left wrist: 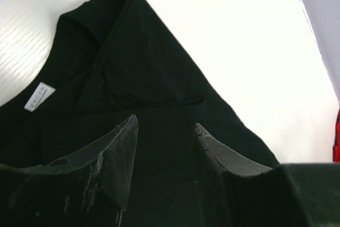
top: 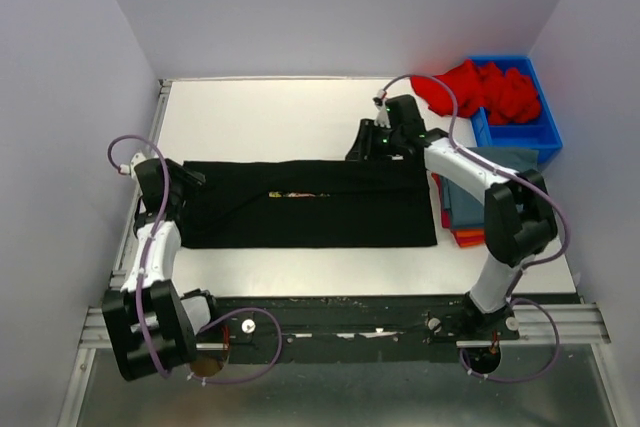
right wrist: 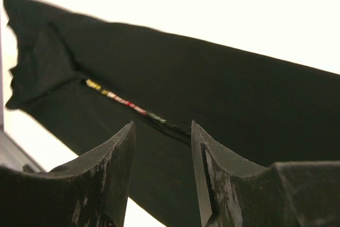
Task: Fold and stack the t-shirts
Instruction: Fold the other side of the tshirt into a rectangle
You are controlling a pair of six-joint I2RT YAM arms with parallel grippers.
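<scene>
The black t-shirt (top: pixel 310 205) lies on the white table as a long folded strip, with a thin line of coloured print (right wrist: pixel 114 97) showing in the fold. My left gripper (top: pixel 190 179) is open over its left, collar end. The left wrist view shows the collar and a white label (left wrist: pixel 39 96) ahead of the gripper (left wrist: pixel 164 123). My right gripper (top: pixel 362 147) is open at the shirt's far edge near its right end, with black cloth below it (right wrist: pixel 162 126). A folded slate-blue tee (top: pixel 465 202) lies on an orange one (top: pixel 468 238) at the right. Red tees (top: pixel 480 87) are heaped at the back right.
A blue plastic bin (top: pixel 545 132) stands at the back right corner with the red cloth spilling over its left rim. Grey walls close in the table on three sides. The right arm reaches over the folded stack. A black rail runs along the near edge.
</scene>
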